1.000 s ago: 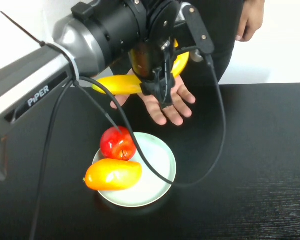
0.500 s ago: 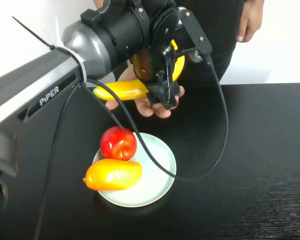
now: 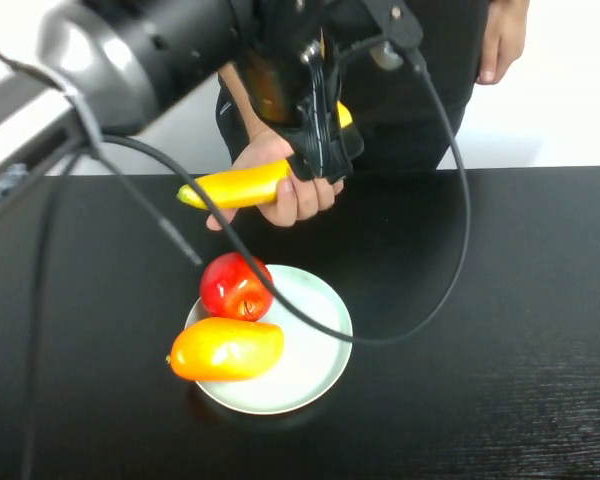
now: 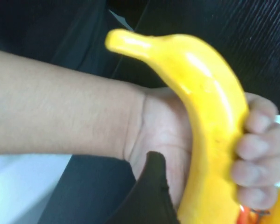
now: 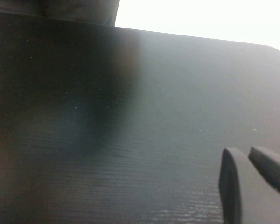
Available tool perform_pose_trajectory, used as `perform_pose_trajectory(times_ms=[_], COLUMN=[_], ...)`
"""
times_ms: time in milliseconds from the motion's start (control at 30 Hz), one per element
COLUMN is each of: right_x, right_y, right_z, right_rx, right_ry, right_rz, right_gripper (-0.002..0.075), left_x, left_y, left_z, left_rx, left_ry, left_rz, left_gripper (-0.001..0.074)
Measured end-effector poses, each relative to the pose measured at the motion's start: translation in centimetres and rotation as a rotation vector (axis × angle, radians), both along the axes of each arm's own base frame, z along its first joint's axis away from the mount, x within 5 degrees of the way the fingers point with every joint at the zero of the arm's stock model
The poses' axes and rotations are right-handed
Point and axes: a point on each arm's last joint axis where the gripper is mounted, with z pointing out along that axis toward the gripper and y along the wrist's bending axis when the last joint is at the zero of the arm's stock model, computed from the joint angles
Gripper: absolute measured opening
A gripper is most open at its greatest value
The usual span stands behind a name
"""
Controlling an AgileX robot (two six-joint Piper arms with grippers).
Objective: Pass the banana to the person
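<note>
Black and glossy, the left tool (image 3: 320, 150) sits in the upper centre of the high view, its fingers hanging down over the right-hand part of the banana (image 3: 242, 184). Those fingers stand wide open, though in the left wrist view only one dark fingertip (image 4: 151, 186) shows, low in the frame, beside the fruit and against the palm behind it. The person's hand (image 3: 290, 190) is wrapped round the banana (image 4: 210, 121); curled fingers (image 4: 254, 154) press on its outer side at the right of the wrist frame, with the bare forearm (image 4: 56, 116) running off to the left. Banana lies roughly level above the far edge of the surface (image 3: 500, 300), blunt end pointing to frame left in the high view, the other end hidden behind the tool. The person (image 3: 430, 60), in a black shirt, stands at the top of the frame, the second hand (image 3: 502, 40) hanging at the upper right.

Below the handover, in the lower left centre, a pale green plate (image 3: 320, 340) holds a red apple (image 3: 236, 286) and, touching it, an orange-yellow mango (image 3: 225, 349).

The right tool (image 5: 252, 186) shows only in its own wrist view, lower right corner, its fingertips close together with nothing between them, over bare dark surface (image 5: 130, 116).
</note>
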Motion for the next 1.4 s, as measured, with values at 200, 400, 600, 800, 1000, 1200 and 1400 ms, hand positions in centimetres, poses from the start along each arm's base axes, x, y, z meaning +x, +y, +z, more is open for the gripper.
perform_pose_trajectory(times_ms=[200, 400, 600, 800, 1000, 1200, 1400], right_x=[0.0, 0.0, 0.0, 0.0, 0.0, 0.0, 0.0], right_y=[0.0, 0.0, 0.0, 0.0, 0.0, 0.0, 0.0], right_z=[0.0, 0.0, 0.0, 0.0, 0.0, 0.0, 0.0], right_rx=[0.000, 0.000, 0.000, 0.000, 0.000, 0.000, 0.000], right_ry=[0.000, 0.000, 0.000, 0.000, 0.000, 0.000, 0.000], right_rz=[0.000, 0.000, 0.000, 0.000, 0.000, 0.000, 0.000], right_gripper=[-0.0011, -0.0011, -0.0011, -0.0011, -0.0011, -0.0011, -0.0011], left_x=[-4.2, -9.7, -15.4, -20.7, -23.9, -25.3, -25.6], left_y=[2.3, 7.8, 13.5, 18.4, 21.5, 23.1, 23.5], left_z=[2.7, 2.0, 0.9, -1.2, -4.6, -6.2, -8.6], left_rx=[-0.064, -0.096, -0.257, -0.522, -0.656, -0.725, -0.850], left_ry=[0.018, 0.030, 0.011, -0.038, -0.043, -0.059, -0.194], left_rz=[0.023, 0.043, 0.145, 0.211, 0.274, 0.303, 0.229], left_gripper=[0.0416, 0.0057, 0.0002, -0.0001, -0.0001, -0.0002, -0.0002])
